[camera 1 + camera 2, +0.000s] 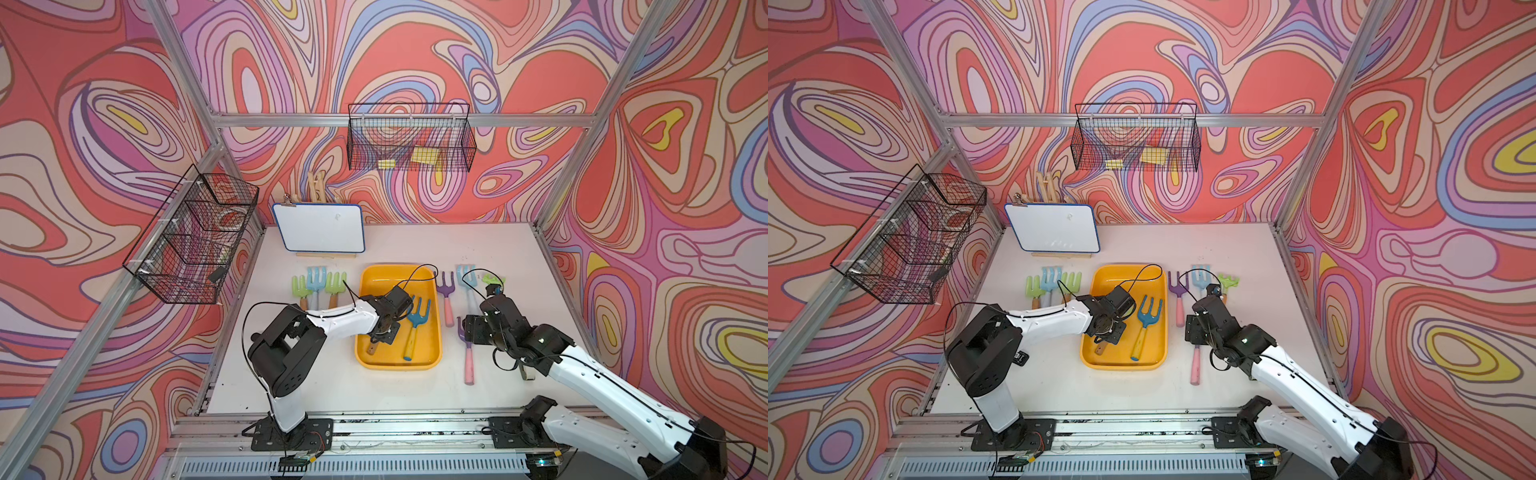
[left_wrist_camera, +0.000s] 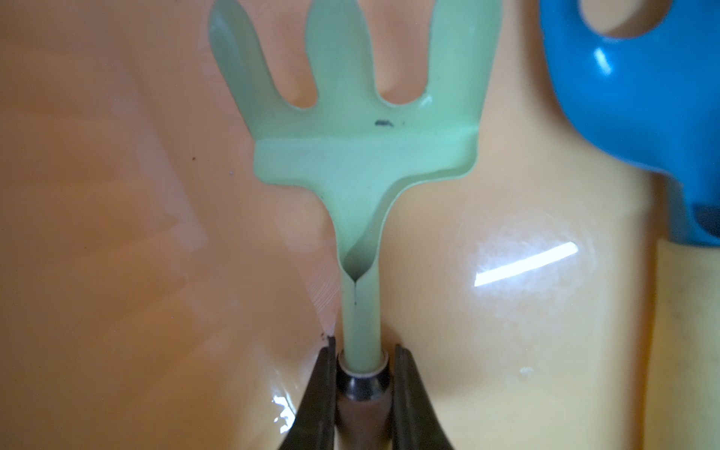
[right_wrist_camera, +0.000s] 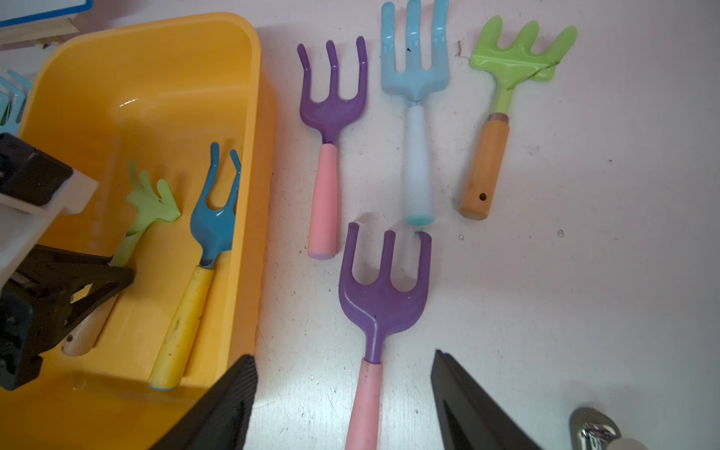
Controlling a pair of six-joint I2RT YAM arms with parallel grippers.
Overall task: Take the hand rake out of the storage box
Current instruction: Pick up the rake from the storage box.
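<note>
Hand rake: pale green head, wooden handle, inside the storage box, on the half nearer the left arm, tines pointing at the far wall. Left gripper is clenched on it, one jaw on each side of the metal collar where the green neck meets the handle. In both top views the wrist covers the head; only the handle end sticks out below the gripper. Can't tell if it's off the box floor.

Same box, just beside it: blue fork with a yellow handle, lying parallel, not touching the rake.

Right gripper: jaws spread wide, holding nothing, above the pink handle of a purple fork on the table right of the box. Contact with the handle: none.

Farther back on that side: a second purple fork, a light blue fork, a green rake with a wooden handle.

Left of the box: three more tools in a row.

Behind: a whiteboard propped up; wire baskets on the back frame and left frame.
</note>
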